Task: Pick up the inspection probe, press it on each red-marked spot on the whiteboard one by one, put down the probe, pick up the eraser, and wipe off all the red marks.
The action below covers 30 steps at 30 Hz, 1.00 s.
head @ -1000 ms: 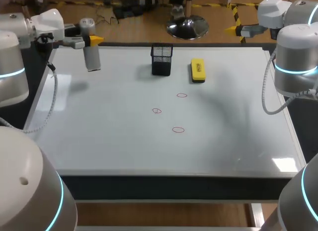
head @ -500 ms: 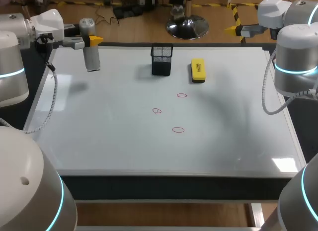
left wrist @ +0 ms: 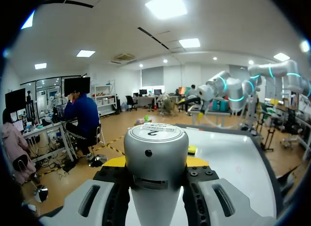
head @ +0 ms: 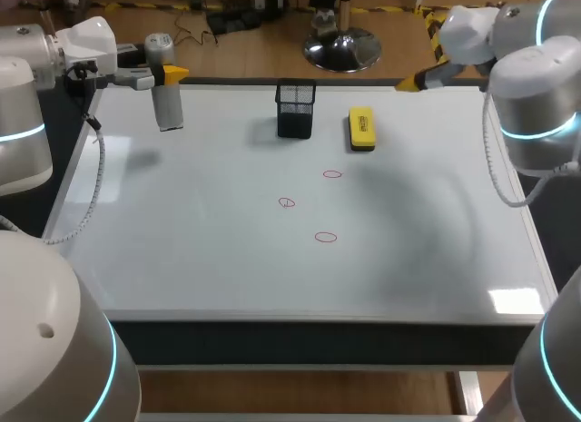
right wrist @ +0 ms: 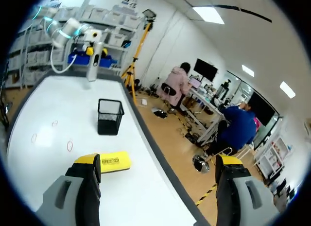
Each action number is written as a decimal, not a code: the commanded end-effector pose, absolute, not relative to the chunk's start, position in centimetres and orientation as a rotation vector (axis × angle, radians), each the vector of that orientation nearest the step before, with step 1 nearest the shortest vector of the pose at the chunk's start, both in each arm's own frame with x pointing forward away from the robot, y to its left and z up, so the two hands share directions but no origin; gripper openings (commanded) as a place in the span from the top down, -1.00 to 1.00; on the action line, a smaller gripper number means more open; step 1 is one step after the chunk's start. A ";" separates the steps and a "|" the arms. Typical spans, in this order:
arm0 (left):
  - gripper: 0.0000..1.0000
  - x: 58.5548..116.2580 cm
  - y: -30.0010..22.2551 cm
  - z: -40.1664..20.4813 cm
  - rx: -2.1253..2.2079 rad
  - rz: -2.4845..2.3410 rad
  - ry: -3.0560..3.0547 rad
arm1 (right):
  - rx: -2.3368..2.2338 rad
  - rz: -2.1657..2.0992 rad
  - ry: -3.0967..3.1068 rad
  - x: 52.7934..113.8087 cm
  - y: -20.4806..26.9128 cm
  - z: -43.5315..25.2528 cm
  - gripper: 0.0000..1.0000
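Note:
The grey cylindrical probe (head: 166, 93) hangs upright above the whiteboard's (head: 209, 259) far left corner, with my left gripper (head: 162, 75) shut on it. In the left wrist view the probe (left wrist: 155, 153) fills the space between the two fingers. Three red marks (head: 332, 174) (head: 287, 202) (head: 326, 237) sit near the board's middle. The yellow eraser (head: 361, 129) lies at the back. My right gripper (head: 419, 78) hovers open and empty over the far right edge. From the right wrist view the eraser (right wrist: 111, 162) lies by one finger of the right gripper (right wrist: 159, 170).
A black mesh cup (head: 296, 108) stands at the back, just left of the eraser, and shows beyond the eraser as the cup (right wrist: 110, 116) in the right wrist view. The board's near half is bare white surface.
My right arm has swung inward, bringing its gripper over the board's far right edge. The left arm and the probe have not moved.

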State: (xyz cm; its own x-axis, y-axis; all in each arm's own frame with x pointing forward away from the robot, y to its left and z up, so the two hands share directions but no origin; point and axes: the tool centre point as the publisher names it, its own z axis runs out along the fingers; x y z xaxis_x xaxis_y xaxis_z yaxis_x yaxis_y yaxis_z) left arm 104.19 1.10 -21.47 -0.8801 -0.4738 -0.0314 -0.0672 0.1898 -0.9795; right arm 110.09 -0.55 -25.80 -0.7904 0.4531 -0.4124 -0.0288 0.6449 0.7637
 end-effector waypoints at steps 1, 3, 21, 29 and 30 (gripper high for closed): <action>1.00 104.2 1.1 -21.4 -0.511 -1.737 2.142 | -0.426 0.358 2.736 110.4 -0.4 -26.2 -1.00; 1.00 104.2 1.1 -21.4 -0.511 -1.737 2.142 | -0.507 0.269 2.755 110.4 -0.4 -26.6 -1.00; 1.00 104.2 1.1 -21.4 -0.511 -1.737 2.142 | -1.064 -0.099 2.911 108.6 -1.6 -28.1 -1.00; 1.00 104.2 1.1 -21.4 -0.511 -1.737 2.142 | -1.039 -0.080 2.930 108.4 -1.8 -27.7 -1.00; 1.00 104.2 1.1 -21.4 -0.511 -1.737 2.142 | -1.039 -0.080 2.930 108.4 -1.8 -27.7 -1.00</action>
